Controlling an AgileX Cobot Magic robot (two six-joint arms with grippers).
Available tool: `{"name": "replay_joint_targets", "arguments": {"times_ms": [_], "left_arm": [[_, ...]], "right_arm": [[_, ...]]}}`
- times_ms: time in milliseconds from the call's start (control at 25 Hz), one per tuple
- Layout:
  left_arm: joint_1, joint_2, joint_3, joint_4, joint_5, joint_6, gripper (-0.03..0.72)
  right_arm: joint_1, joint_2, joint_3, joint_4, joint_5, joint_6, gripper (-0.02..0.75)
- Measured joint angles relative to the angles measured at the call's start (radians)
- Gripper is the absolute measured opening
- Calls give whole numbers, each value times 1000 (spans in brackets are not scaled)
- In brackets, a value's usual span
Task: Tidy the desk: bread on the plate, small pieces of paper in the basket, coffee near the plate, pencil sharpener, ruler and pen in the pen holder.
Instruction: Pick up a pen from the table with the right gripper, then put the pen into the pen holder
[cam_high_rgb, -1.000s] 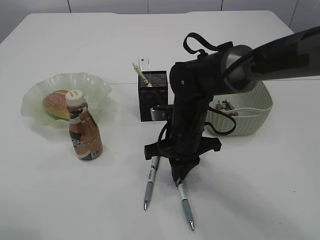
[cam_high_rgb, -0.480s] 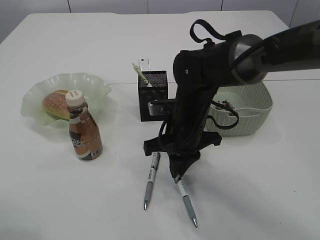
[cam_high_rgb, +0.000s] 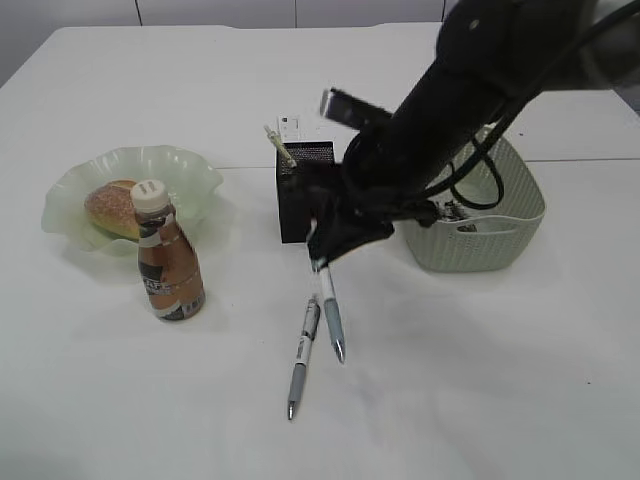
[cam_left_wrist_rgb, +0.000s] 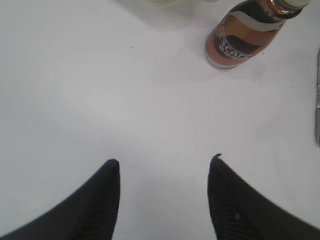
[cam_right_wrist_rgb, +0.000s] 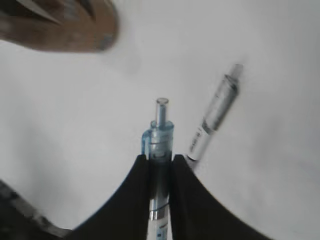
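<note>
My right gripper (cam_high_rgb: 322, 256) is shut on a pen (cam_high_rgb: 331, 312) with a blue cap, which hangs tip down, slanting, above the table in front of the black mesh pen holder (cam_high_rgb: 303, 200). In the right wrist view the pen (cam_right_wrist_rgb: 160, 131) sits clamped between the fingers (cam_right_wrist_rgb: 187, 200). A second pen (cam_high_rgb: 301, 360) lies on the table below. The bread (cam_high_rgb: 110, 207) rests on the green plate (cam_high_rgb: 185, 170), and the coffee bottle (cam_high_rgb: 168, 264) stands just in front of it. My left gripper (cam_left_wrist_rgb: 165, 167) is open over bare table, near the coffee bottle (cam_left_wrist_rgb: 245, 35).
A pale green basket (cam_high_rgb: 500, 235) stands right of the pen holder, with small scraps inside, partly hidden by my right arm. A thin stick-like item (cam_high_rgb: 282, 148) and a white piece (cam_high_rgb: 290, 125) poke out of the holder. The lying pen (cam_right_wrist_rgb: 215, 115) shows beside the held one.
My right arm has risen and swung back toward the pen holder, lifting its pen off the table. The other pen, bottle and plate have not moved.
</note>
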Motion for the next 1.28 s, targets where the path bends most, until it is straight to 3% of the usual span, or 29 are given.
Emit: {"name": "replay_joint_targets", "arguments": {"times_ms": [280, 560, 840, 1280], "left_arm": [[0, 0, 0, 0, 2, 0, 414], [0, 0, 0, -12, 8, 0, 414], [0, 0, 0, -16, 27, 0, 414], [0, 0, 0, -16, 75, 0, 414]], "right_arm": [[-169, -21, -11, 513, -17, -388, 55], [-250, -23, -22, 796, -46, -710, 55], [-267, -2, -52, 960, -145, -1000, 55], [-269, 197, -265, 1018, -154, -1217, 55]]}}
